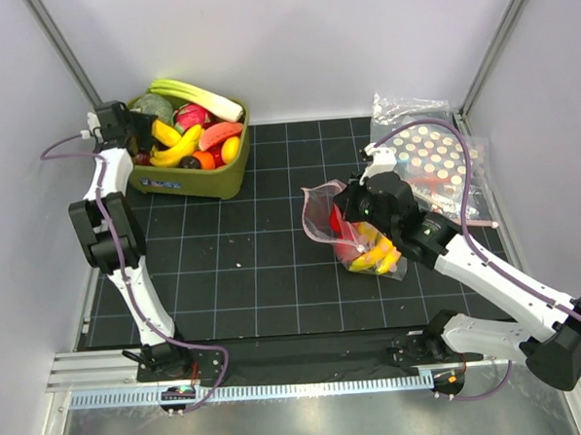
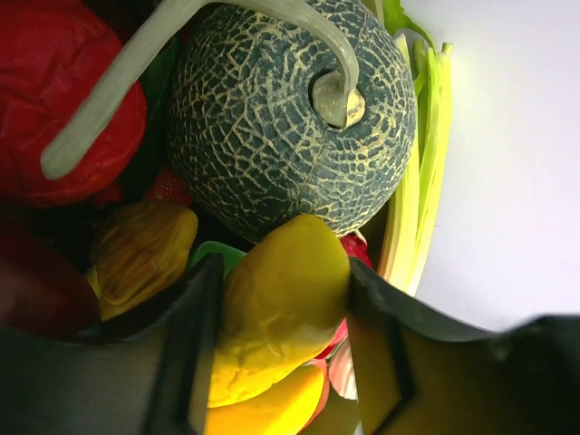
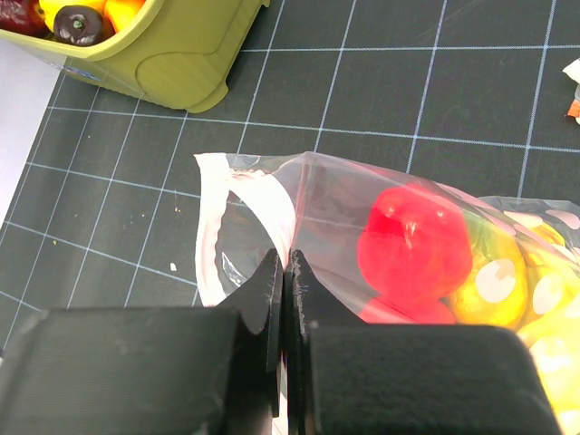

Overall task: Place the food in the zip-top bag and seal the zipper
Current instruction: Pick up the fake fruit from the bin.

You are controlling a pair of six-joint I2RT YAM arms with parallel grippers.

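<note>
The zip-top bag [image 1: 319, 206] lies on the black mat right of centre, its mouth open toward the left. Inside it are a round red fruit [image 3: 415, 237], a yellow-orange fruit [image 3: 489, 281] and a banana bunch [image 1: 375, 254]. My right gripper [image 3: 287, 258] is shut on the bag's mouth edge at the pale pink zipper strip [image 3: 213, 227]. In the top view it [image 1: 353, 209] sits over the bag. My left gripper [image 1: 138, 136] is down in the green bin [image 1: 211, 180]. Its fingers [image 2: 199, 308] press both sides of a lumpy yellow fruit [image 2: 281, 299].
The bin holds several toy foods: a netted green melon [image 2: 290, 118], a leek [image 2: 421, 163] and a red item [image 2: 54, 100]. Larger clear bags with coloured dots [image 1: 433, 156] lie at the back right. White walls stand close around the mat.
</note>
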